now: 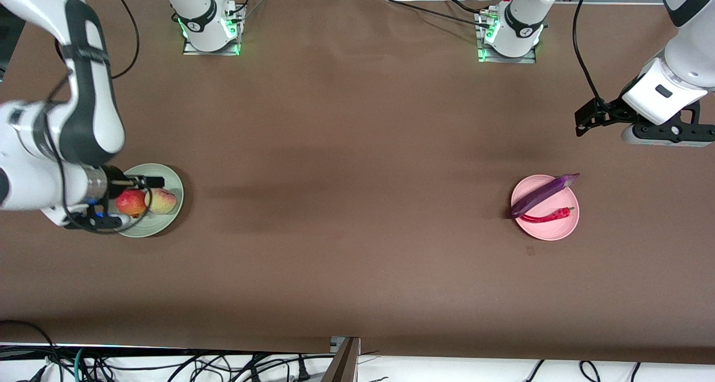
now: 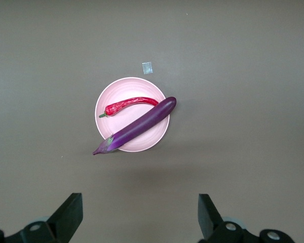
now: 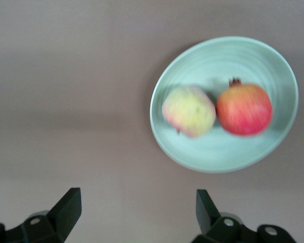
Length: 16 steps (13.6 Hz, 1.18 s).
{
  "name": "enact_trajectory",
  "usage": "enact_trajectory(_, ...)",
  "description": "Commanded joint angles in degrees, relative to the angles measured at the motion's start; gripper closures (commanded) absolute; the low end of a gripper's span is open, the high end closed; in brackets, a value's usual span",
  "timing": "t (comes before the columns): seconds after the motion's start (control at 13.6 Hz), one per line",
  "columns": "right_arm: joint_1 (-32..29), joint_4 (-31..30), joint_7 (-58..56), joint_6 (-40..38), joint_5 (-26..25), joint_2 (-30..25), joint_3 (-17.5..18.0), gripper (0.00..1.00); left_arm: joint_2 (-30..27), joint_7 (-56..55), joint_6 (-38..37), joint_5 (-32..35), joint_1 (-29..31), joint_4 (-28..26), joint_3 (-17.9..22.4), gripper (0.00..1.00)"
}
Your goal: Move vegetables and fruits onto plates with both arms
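Both fruits lie on the green plate (image 1: 167, 221) toward the right arm's end of the table. The red fruit (image 1: 131, 203) and the yellow-green fruit (image 1: 162, 201) sit side by side and touch, the yellow-green one toward the table's middle. In the right wrist view the red fruit (image 3: 243, 109) shows a small dark crown at its top, and the yellow-green fruit (image 3: 189, 111) carries a pink blush; both rest inside the plate's rim (image 3: 192, 157).

The right gripper (image 3: 137, 212) hangs in the air above the table just beside the green plate, its two black fingers (image 3: 66, 207) spread wide apart and holding nothing. In the front view the right arm's wrist covers the edge of that plate.

Toward the left arm's end of the table sits the pink plate (image 1: 558, 231). The purple eggplant (image 1: 544, 194) lies slantwise across it, both ends reaching past the rim. The red chili pepper (image 1: 547, 216) lies on the plate beside the eggplant, nearer the front camera, its green stem pointing toward the left arm's end.

The left gripper (image 2: 139, 217) is raised over bare table near the pink plate (image 2: 109, 98), well clear of it. Its fingers (image 2: 68, 215) stand wide apart and empty. A small pale square scrap (image 2: 147, 67) lies on the brown tablecloth (image 1: 357, 147) just beside the pink plate.
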Motion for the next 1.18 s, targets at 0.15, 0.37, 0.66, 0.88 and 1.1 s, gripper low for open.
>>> enact_trajectory(0.15,-1.65,-7.34,4.32,-8.8,-6.62,-16.8,5.06,0.0,0.4,-0.59,0.24,1.06,0.17,0.76,-0.49,0.0)
enact_trajectory(0.37,-2.18,-7.17,11.46,-11.11,-6.73,-20.33,6.47,0.0,0.4,-0.59,0.24,1.06,0.17,0.76,-0.49,0.0)
enact_trajectory(0.66,-3.84,-5.77,10.76,-10.49,-6.99,-23.15,9.2,0.0,0.4,-0.59,0.24,1.06,0.08,0.76,-0.49,0.0)
enact_trajectory(0.88,-3.85,-4.88,10.85,-11.1,-10.93,-23.68,11.56,0.0,0.4,-0.59,0.15,1.06,0.08,0.76,-0.49,0.0)
enact_trajectory(1.1,-5.25,-4.53,10.24,-10.32,-10.42,-25.95,11.22,0.0,0.4,-0.59,0.15,1.06,0.08,0.76,-0.49,0.0)
